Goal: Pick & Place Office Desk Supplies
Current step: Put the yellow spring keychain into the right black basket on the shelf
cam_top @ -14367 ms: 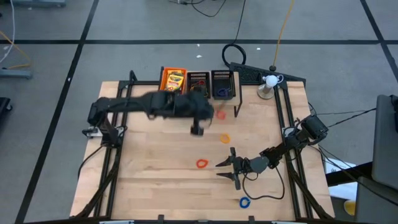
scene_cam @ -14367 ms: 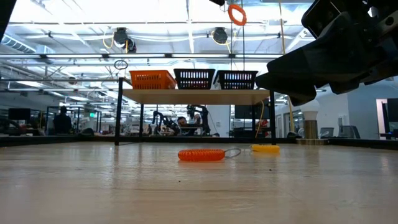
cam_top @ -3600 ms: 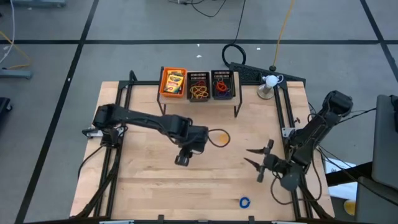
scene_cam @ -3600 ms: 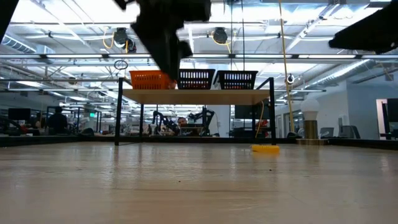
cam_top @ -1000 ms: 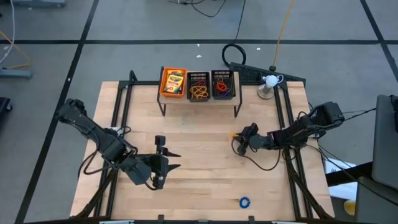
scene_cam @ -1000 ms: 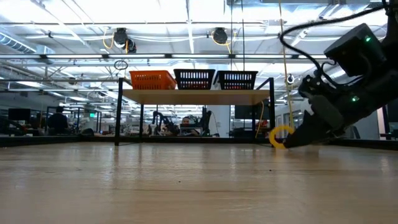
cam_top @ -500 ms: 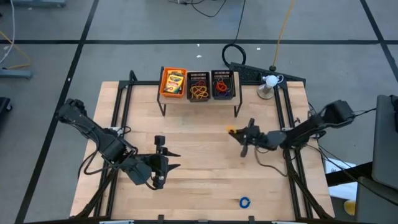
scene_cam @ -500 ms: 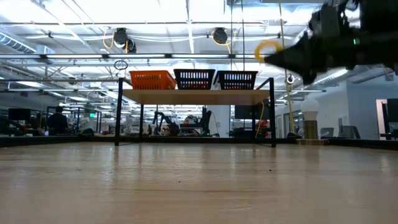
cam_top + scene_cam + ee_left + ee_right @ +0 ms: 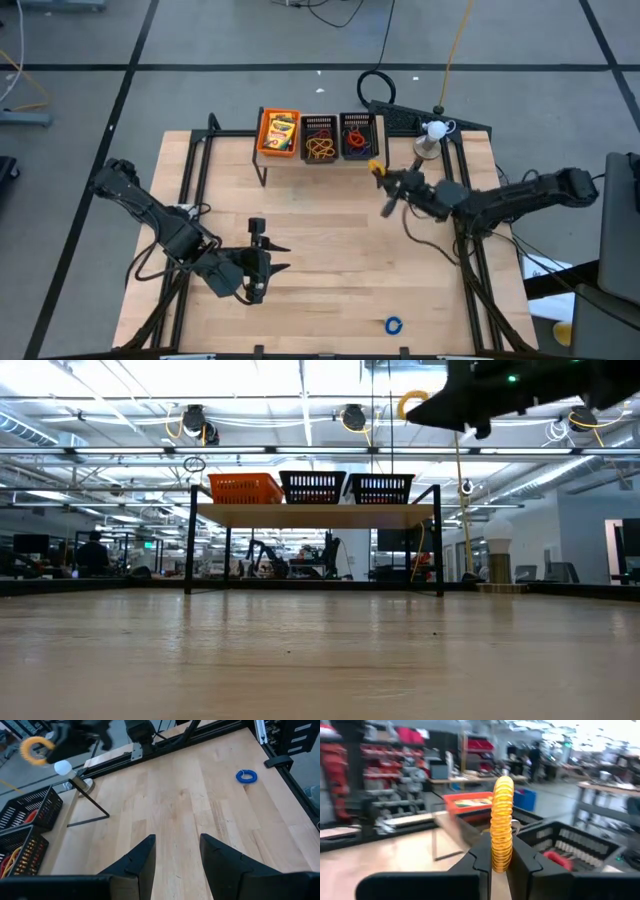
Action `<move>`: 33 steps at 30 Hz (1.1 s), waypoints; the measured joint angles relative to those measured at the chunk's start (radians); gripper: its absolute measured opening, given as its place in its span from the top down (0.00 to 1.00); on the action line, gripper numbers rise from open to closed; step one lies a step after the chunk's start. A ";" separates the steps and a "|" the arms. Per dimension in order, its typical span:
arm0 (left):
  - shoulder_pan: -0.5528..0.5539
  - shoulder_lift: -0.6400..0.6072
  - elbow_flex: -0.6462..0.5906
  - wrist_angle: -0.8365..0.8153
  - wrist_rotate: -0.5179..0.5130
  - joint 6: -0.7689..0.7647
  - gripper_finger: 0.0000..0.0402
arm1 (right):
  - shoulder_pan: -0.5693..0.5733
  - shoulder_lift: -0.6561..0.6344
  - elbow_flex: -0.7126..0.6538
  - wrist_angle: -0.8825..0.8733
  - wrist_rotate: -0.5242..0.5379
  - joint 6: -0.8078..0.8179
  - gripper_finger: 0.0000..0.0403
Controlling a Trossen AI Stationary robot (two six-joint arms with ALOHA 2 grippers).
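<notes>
We count three mesh bins (image 9: 320,136) at the high view's upper centre, one orange and two black. The right gripper (image 9: 377,170), just right of them, pinches one ribbed yellow ring (image 9: 502,822). One blue ring (image 9: 393,325) lies on the wood table (image 9: 330,250) at lower centre; the left gripper (image 9: 275,256), lower left, stands spread.

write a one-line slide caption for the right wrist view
Right gripper shut on a ribbed yellow-orange rubber ring, carried toward the black mesh bins beside the orange mesh bin.
</notes>
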State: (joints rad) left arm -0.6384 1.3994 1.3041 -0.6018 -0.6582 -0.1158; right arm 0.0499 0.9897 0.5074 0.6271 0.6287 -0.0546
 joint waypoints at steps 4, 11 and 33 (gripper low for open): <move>0.000 0.000 0.000 0.000 0.000 0.000 0.63 | -0.090 0.016 0.097 -0.142 -0.016 0.028 0.95; 0.000 0.000 0.000 0.000 0.001 -0.001 0.63 | -0.245 0.064 0.153 -0.184 -0.167 0.095 0.95; 0.000 0.000 0.000 0.000 0.001 0.001 0.63 | -0.438 0.198 0.154 -0.073 -0.404 0.225 0.70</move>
State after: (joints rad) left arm -0.6380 1.3994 1.3037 -0.6022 -0.6571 -0.1146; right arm -0.3885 1.1877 0.6613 0.5537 0.2247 0.1707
